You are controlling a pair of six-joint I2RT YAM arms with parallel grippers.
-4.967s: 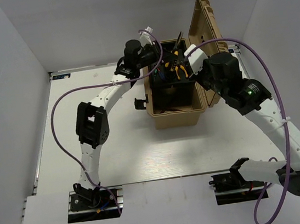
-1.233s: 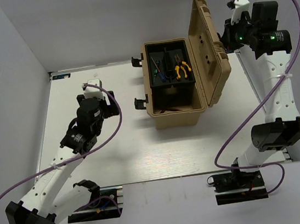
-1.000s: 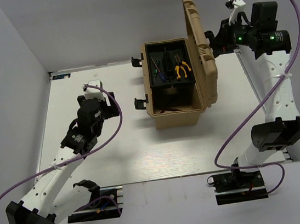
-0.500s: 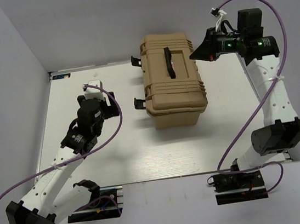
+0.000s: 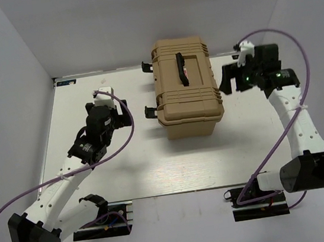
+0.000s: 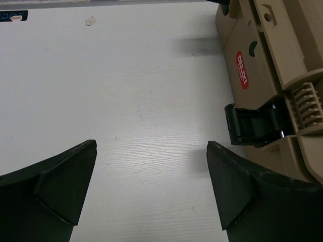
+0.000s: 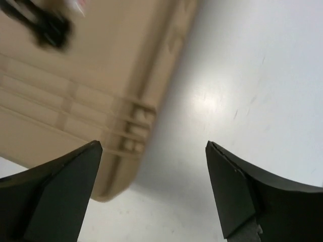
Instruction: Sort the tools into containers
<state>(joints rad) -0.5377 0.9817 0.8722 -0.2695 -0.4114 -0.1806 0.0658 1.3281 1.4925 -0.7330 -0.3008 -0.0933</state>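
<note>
At the far middle of the table [image 5: 125,161], we see the tan toolbox [image 5: 187,94] with its lid down and black handle [image 5: 181,69] on top. Beside its right edge the right jaws stand spread wide, gripping nothing; the left jaws gape empty near its side latch [image 6: 255,126].

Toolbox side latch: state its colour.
The latch is black, clearest in the left wrist view.

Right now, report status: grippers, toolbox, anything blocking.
Left gripper open, empty; right gripper open, empty. Toolbox lid down, side latch sticking out, looks unfastened. No obstruction seen.
</note>
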